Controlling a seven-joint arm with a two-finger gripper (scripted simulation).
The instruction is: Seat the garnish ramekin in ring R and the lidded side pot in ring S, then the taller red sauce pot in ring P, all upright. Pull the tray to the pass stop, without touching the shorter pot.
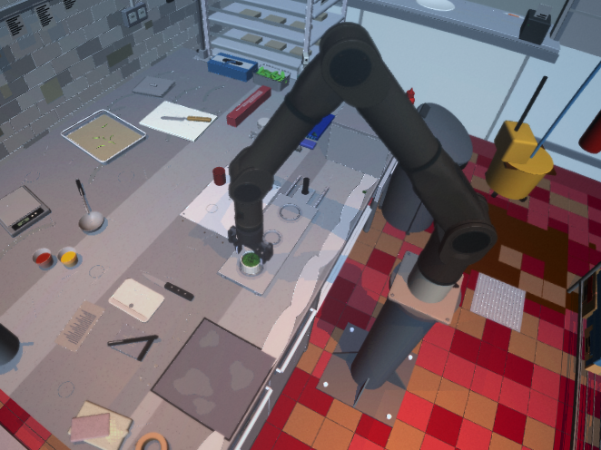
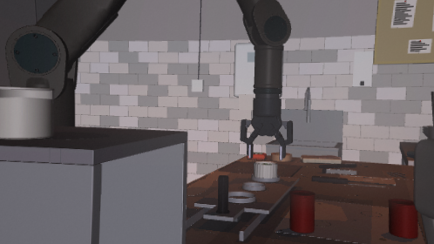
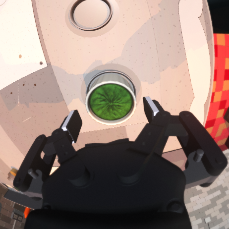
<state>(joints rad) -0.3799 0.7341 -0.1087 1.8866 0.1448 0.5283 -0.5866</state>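
On the flat grey tray (image 1: 273,239) near the counter's front edge, the garnish ramekin (image 1: 250,263) (image 2: 266,171) (image 3: 110,100), a small white cup with green filling, stands upright in the ring at the tray's near end. Two more rings on the tray, the middle one (image 1: 273,237) (image 3: 90,13) and the far one (image 1: 290,213), hold nothing. A black post (image 1: 305,185) (image 2: 223,194) stands at the tray's far end. A red pot (image 1: 219,175) (image 2: 302,211) stands left of the tray, another red pot (image 2: 402,218) farther off. My gripper (image 1: 250,250) (image 2: 266,151) (image 3: 110,117) hovers just above the ramekin, open and empty.
The counter's front edge (image 1: 321,289) runs just right of the tray, with red tiled floor beyond. A knife (image 1: 170,287) and cutting board (image 1: 136,299) lie left of the tray, two sauce cups (image 1: 55,257) and a ladle (image 1: 88,215) farther left.
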